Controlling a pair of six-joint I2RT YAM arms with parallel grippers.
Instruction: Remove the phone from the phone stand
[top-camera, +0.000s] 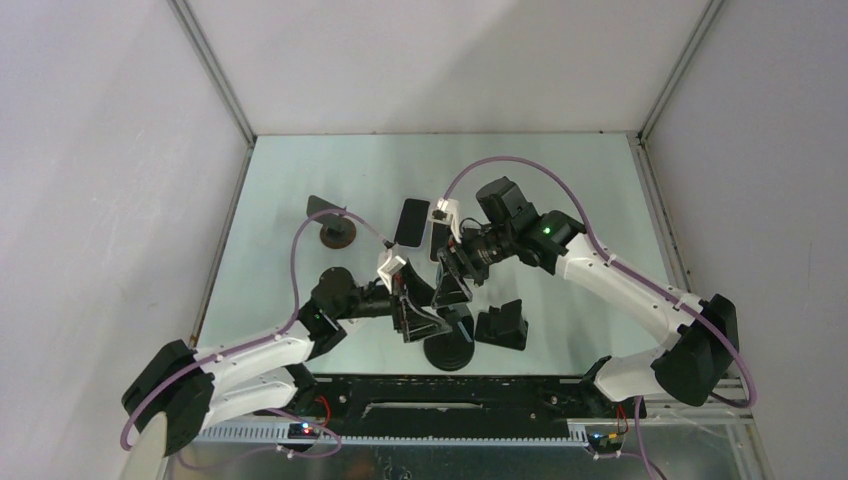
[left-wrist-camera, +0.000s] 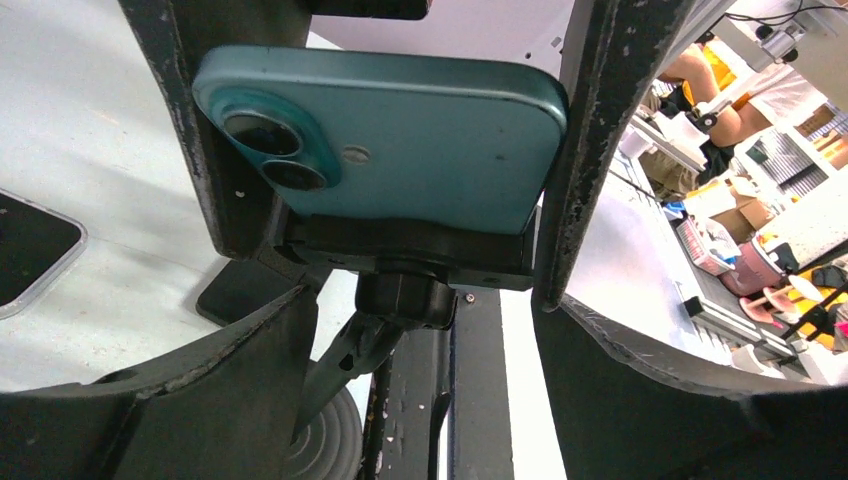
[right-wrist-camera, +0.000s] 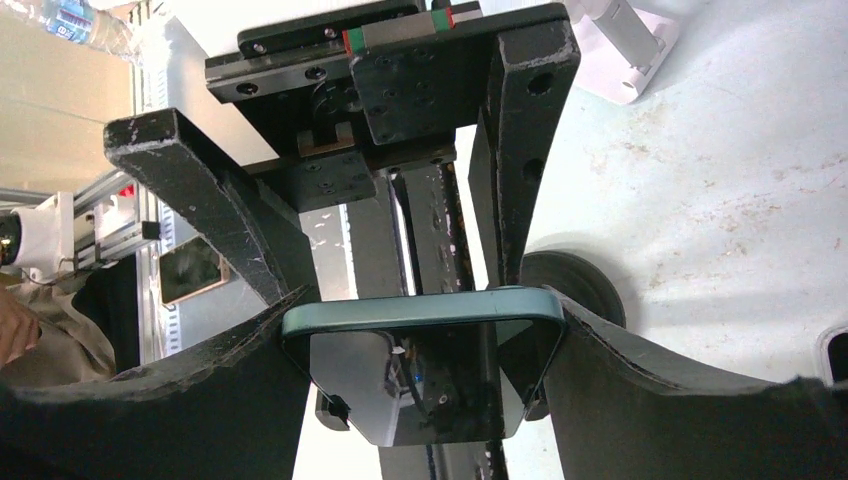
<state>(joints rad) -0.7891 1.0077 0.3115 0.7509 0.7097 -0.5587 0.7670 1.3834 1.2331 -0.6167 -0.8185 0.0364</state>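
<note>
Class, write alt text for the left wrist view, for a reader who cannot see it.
A teal phone, back and twin lenses toward the camera, sits in a black stand's clamp, pinched at both sides between the left claw's dark fingers. Pale tabletop lies behind.

From above we can see only a thin edge of the teal smartphone (left-wrist-camera: 420, 140): the left hand (top-camera: 418, 318) and right hand (top-camera: 452, 282) crowd over it. At the left wrist, one finger (left-wrist-camera: 585, 150) hides a side edge, the black clamp (left-wrist-camera: 410, 250) covers its lower back, and a dark flat slab (left-wrist-camera: 30, 245) is cut off at the picture's edge, too little showing for us to name it.
</note>
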